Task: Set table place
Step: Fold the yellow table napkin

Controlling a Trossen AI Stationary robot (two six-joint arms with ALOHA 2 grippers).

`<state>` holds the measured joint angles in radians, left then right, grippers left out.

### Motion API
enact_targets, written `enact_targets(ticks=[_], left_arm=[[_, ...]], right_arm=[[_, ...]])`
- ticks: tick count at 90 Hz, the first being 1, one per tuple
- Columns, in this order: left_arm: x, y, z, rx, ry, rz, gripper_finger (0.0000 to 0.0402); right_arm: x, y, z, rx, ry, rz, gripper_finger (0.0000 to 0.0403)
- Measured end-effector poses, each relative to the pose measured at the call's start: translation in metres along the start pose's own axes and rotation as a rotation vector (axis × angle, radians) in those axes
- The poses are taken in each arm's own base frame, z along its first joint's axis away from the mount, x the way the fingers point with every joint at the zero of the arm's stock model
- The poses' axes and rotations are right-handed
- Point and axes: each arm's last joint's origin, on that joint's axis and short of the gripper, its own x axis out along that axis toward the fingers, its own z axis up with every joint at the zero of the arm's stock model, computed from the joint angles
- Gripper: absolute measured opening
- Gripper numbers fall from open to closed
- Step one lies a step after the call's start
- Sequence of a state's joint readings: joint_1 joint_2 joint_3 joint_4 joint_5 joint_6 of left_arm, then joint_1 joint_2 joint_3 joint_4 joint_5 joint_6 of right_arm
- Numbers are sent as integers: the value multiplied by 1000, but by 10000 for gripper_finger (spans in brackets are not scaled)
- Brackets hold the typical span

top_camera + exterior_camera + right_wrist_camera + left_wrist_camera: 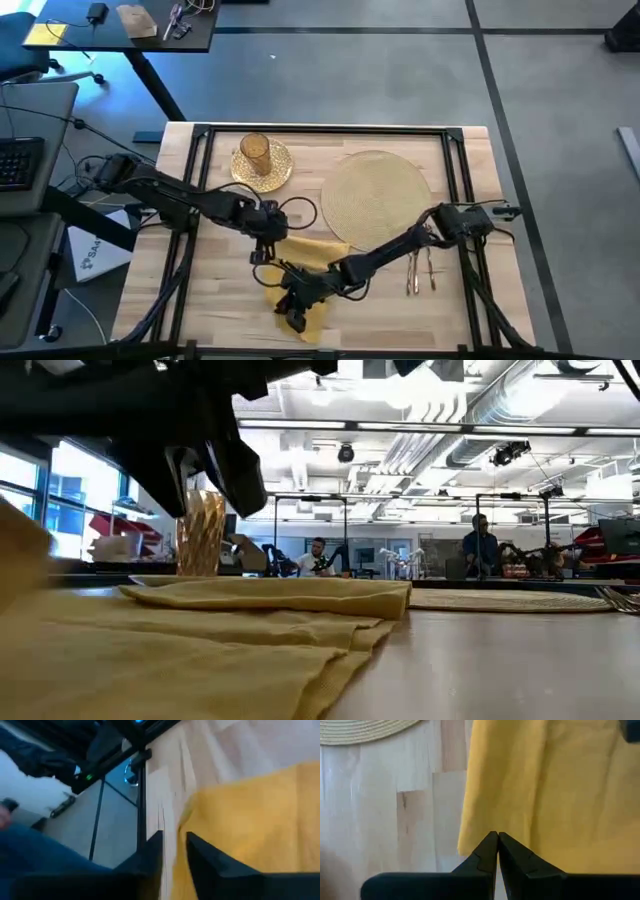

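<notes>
Across the counter [200,300] both pincers work the napkin [310,255]: left pincer [497,838] pressed together, right pincer [174,842] spread; folding seemingly comes next.

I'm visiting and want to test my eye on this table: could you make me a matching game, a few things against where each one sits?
Things:
1. amber glass
2. woven placemat
3. yellow napkin
4. cutlery

Places:
a. bare wood near the table's right side, below the placemat in the high view
b. standing on the gold plate
c. spread on the wood under both grippers
d. lying with nothing on it, right of the plate

Pairs: 1-b, 2-d, 3-c, 4-a
</notes>
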<state>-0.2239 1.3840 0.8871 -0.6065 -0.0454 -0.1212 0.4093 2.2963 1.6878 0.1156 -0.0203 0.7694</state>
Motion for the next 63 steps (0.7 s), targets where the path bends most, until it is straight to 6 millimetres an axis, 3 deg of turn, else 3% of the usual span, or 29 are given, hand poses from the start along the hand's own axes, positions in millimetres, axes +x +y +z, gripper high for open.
enact_targets(ticks=[12,23,43,63], left_arm=[[-14,-3,-7,-12,27,-79,0],[-24,-10,-16,-21,72,-130,0],[-12,-32,-33,101,10,-159,0],[7,-39,-40,241,-159,-57,10]], right_arm=[[-15,5,16,39,34,34,180],[-39,6,22,114,111,-115,205],[-81,4,-1,26,309,-532,183],[-78,-9,-14,-123,413,-628,137]])
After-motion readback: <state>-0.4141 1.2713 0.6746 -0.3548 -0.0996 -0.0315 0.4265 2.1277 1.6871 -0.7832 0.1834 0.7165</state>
